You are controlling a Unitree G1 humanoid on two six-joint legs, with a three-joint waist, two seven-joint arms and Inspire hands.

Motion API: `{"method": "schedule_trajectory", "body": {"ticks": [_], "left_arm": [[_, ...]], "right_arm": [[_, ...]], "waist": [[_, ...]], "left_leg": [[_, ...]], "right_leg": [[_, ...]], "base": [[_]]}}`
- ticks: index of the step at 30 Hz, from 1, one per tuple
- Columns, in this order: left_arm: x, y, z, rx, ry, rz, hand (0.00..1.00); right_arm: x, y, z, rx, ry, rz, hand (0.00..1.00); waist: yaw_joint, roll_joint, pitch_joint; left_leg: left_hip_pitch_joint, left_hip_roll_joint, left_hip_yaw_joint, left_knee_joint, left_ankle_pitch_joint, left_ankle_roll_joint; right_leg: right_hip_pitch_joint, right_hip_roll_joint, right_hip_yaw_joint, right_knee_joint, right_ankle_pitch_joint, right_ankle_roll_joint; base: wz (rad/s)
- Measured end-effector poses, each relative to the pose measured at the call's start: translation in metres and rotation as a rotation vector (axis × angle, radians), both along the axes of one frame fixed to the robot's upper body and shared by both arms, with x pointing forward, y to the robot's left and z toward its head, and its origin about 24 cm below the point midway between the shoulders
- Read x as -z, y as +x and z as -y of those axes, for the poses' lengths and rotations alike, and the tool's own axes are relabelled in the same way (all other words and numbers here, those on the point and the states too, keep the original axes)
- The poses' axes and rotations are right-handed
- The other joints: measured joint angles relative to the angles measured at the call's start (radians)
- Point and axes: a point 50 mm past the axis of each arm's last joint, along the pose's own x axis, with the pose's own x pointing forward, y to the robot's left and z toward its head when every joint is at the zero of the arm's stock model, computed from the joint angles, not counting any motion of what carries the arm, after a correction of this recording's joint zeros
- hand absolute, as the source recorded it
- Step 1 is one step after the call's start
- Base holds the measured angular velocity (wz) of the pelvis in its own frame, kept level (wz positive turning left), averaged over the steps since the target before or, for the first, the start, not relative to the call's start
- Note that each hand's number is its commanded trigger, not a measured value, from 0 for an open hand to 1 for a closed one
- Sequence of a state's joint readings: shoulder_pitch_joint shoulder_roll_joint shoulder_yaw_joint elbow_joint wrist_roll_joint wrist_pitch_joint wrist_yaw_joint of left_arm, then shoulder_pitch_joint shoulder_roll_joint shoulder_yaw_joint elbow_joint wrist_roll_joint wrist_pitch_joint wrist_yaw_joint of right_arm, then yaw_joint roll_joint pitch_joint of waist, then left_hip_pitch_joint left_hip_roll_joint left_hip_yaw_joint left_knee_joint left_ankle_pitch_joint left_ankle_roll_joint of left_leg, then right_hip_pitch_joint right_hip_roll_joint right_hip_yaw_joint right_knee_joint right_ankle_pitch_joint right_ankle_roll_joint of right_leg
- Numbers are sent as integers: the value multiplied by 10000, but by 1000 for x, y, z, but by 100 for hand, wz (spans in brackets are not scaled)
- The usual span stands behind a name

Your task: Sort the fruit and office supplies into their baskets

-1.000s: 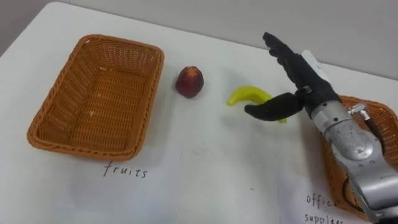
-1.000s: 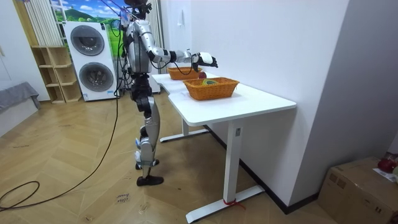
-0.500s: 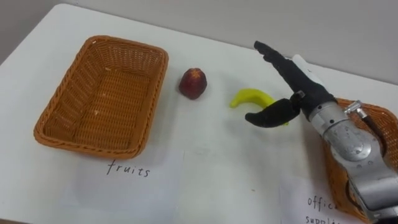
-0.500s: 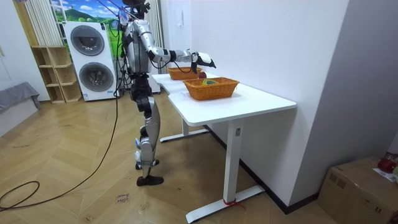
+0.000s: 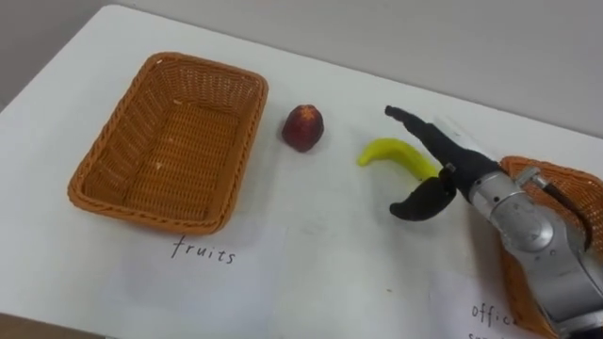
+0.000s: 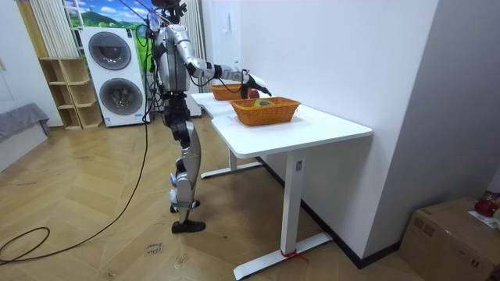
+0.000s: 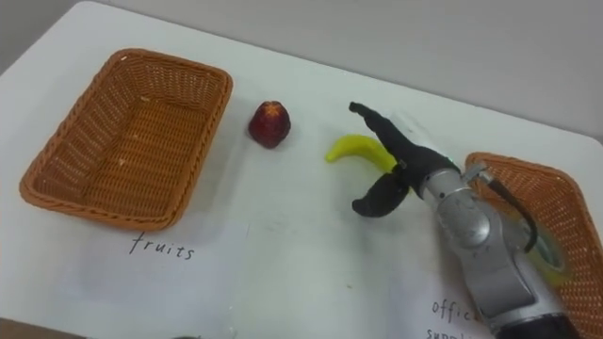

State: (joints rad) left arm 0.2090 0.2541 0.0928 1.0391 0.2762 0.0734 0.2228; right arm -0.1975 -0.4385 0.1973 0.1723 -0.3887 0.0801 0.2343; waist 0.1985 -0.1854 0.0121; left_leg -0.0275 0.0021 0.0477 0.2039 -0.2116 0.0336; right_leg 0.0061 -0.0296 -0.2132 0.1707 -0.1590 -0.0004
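A yellow banana (image 5: pixel 390 153) (image 7: pixel 353 149) lies on the white table (image 5: pixel 311 254), with a red apple (image 5: pixel 303 127) (image 7: pixel 268 123) to its left. My right hand (image 5: pixel 426 168) (image 7: pixel 391 169) hovers open over the banana's right end, fingers straight above it and thumb spread below. The empty wicker basket labelled fruits (image 5: pixel 174 141) (image 7: pixel 127 137) sits at the left. The office supplies basket (image 5: pixel 565 235) (image 7: pixel 528 221) stands at the right, partly hidden by my forearm. In the room view I stand at the table's long side with the right arm (image 6: pixel 234 74) stretched over it.
Handwritten paper labels lie in front of each basket (image 5: pixel 203 252) (image 7: pixel 452 315). One white table holds both baskets in the room view. A washing machine (image 6: pixel 117 74) and shelves are at the back wall.
My right hand has dropped lower and closer to the banana, its fingers now over the fruit's right end. The head camera has shifted slightly.
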Motion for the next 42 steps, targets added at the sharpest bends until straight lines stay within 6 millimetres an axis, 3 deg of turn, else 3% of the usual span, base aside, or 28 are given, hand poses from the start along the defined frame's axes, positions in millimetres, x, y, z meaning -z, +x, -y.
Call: {"method": "schedule_trajectory", "body": {"ticks": [6, 18, 28, 35, 42], "left_arm": [[0, 0, 0, -21, 22, -57, 0], [-3, 8, 1, 224, 314, 301, 0], [-1, 1, 4, 86, 548, 212, 0], [-1, 2, 6, 54, 570, 288, 0], [1, 4, 13, 27, 333, 389, 0]], "right_arm": [[8, -1, -6, -176, -227, -457, 0], [10, 9, 0, 271, -478, -351, 0], [8, 10, 2, 431, -1309, 173, 0], [7, 10, 2, 510, -1394, 380, 0], [-14, 14, -9, 234, -1382, 1463, 0]], "waist": [[8, -29, 42], [16, 2, 44], [48, 228, 67], [224, 241, 57], [265, 239, 48]], "left_leg": [[-12, -2, -16, -2, 0, 0], [51, -20, -213, 2, 1, 0], [35, -34, -254, -2, 2, 1], [39, -36, -256, -1, 4, 1], [24, -33, -278, 2, 5, 1]], "right_leg": [[-5, -3, -16, -11, 0, 0], [123, -29, -362, -48, 0, 1], [153, -36, -408, -43, 0, 1], [155, -38, -400, -44, 0, 1], [154, -33, -351, -43, -1, 1]], "base": [[0], [5], [1], [0], [1]]}}
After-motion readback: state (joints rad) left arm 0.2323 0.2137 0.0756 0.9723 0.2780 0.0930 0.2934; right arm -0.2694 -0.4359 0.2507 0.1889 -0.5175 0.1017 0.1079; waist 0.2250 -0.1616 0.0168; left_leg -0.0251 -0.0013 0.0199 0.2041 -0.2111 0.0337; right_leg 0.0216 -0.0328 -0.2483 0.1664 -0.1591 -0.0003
